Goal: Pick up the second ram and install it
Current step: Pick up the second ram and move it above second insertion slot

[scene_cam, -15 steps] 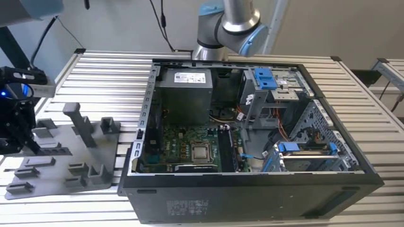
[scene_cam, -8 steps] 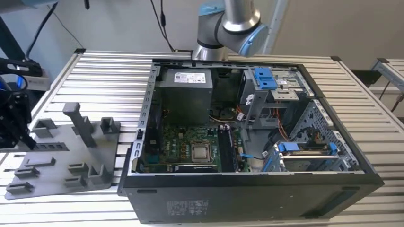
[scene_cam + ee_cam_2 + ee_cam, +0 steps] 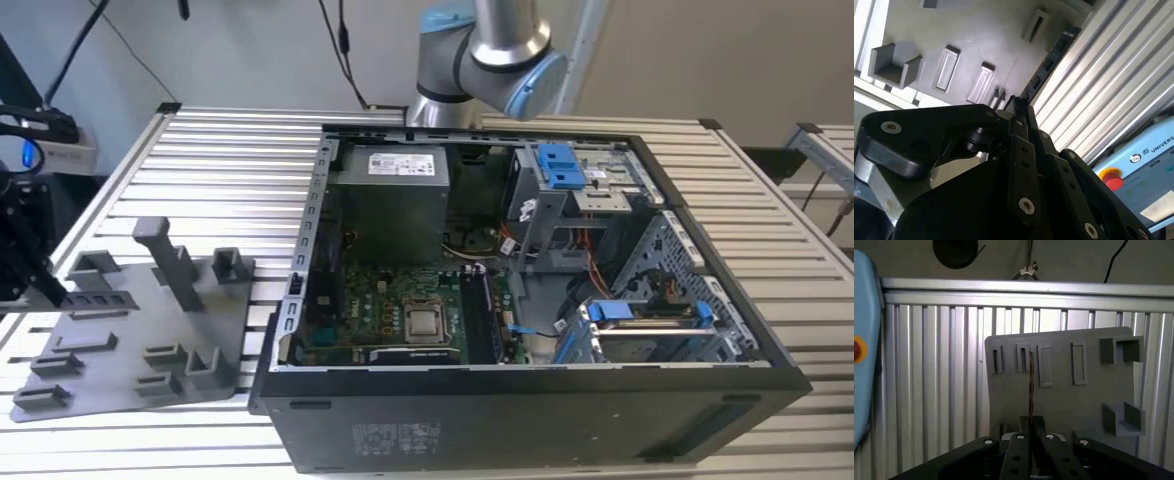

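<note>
Exterior view, where's the hand?
— Hand (image 3: 40, 290) sits at the exterior view's left edge, over the grey holder plate (image 3: 134, 340) on the tabletop (image 3: 227, 160). It's well apart from the open computer case (image 3: 534, 420), and nothing is near the motherboard (image 3: 387, 300).
— Second wrist view?
— Second ram (image 3: 1049, 57) runs out from the hand (image 3: 1016, 107) as a dark notched strip above the holder plate (image 3: 979, 35).
— First wrist view, grip?
— Hand (image 3: 1030, 422) has its fingers drawn together, clamped on the second ram (image 3: 1030, 385). The ram is edge-on here, a thin line over the holder plate (image 3: 1079, 405). It's lifted clear, not sitting in a slot.
— Progress?
— Grasp looks done, I'd judge. Carrying it to the case and seating it are not yet done.
</note>
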Motion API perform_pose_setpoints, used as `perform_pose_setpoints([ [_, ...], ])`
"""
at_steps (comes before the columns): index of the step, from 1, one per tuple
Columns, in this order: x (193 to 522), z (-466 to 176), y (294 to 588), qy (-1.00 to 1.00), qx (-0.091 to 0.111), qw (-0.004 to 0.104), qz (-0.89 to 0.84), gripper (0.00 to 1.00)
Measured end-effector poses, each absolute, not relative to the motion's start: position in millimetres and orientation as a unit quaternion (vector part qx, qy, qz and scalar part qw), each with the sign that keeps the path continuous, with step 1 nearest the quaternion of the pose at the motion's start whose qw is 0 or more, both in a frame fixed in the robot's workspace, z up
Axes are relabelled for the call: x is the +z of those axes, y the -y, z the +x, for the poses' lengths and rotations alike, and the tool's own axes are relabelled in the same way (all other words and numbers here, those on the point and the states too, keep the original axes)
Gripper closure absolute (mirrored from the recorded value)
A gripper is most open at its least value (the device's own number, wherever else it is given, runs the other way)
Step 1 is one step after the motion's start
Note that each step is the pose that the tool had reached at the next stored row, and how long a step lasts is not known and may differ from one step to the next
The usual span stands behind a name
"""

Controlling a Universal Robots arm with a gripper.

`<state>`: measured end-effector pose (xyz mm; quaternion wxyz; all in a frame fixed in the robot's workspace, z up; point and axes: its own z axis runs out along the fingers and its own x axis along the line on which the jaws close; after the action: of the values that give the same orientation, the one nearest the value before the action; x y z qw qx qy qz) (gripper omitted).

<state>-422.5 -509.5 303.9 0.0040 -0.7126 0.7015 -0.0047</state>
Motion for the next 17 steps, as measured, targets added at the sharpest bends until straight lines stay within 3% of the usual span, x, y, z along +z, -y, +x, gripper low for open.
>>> perform_pose_setpoints([
  [17,310.0,-422.4,509.5,-0.702,-0.005,0.003,-0.713,0.86],
])
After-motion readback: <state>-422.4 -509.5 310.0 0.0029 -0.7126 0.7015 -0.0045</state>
